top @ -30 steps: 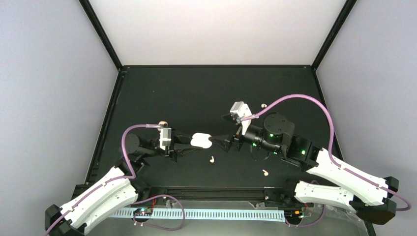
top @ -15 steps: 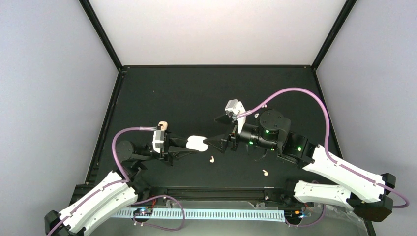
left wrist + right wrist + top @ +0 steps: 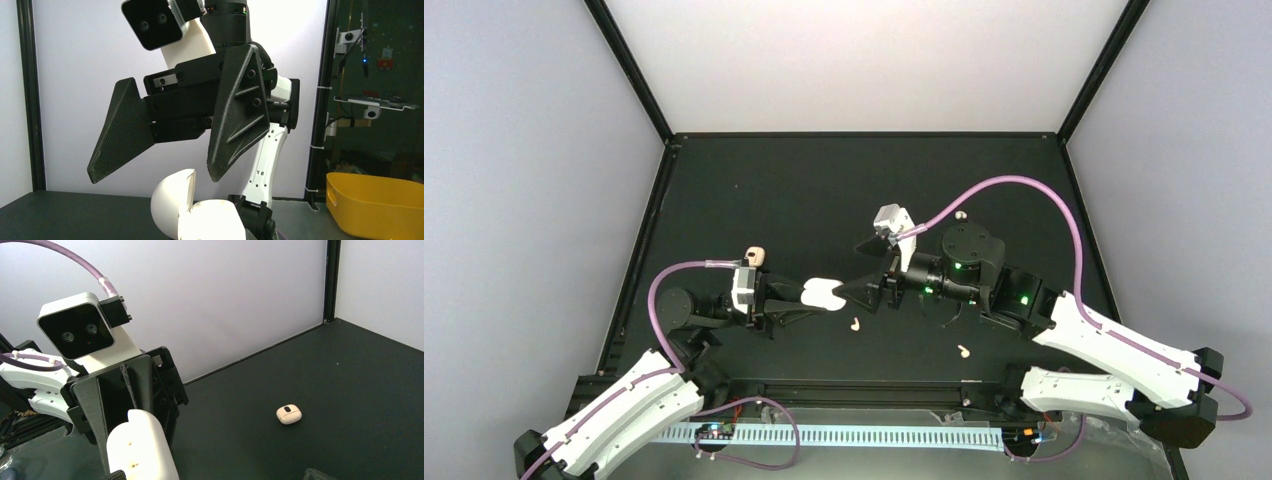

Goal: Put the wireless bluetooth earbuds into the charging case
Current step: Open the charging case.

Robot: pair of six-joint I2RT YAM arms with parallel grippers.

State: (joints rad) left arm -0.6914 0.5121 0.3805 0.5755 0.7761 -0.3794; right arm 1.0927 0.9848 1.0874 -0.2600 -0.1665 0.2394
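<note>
The white charging case (image 3: 824, 293) is held well above the table in my left gripper (image 3: 809, 296), which is shut on it. In the left wrist view its lid (image 3: 172, 202) stands partly open above the body (image 3: 217, 220). In the right wrist view the case (image 3: 142, 450) sits between the left fingers (image 3: 97, 405). My right gripper (image 3: 856, 290) is open, and its two fingers (image 3: 240, 115) hang spread just above the lid. One earbud (image 3: 854, 324) lies in front of the case. A second earbud (image 3: 964, 351) lies to the right, under the right arm.
A peach-tan lump with a dark spot (image 3: 756, 256) lies behind the left wrist and also shows in the right wrist view (image 3: 289, 414). A tiny white bit (image 3: 961, 214) lies far right by the purple cable. A yellow bin (image 3: 375, 202) stands beyond the table.
My left gripper has drawn the case a little to the left and nearer. My right gripper has followed it to the left, and its tips are now close over the case.
</note>
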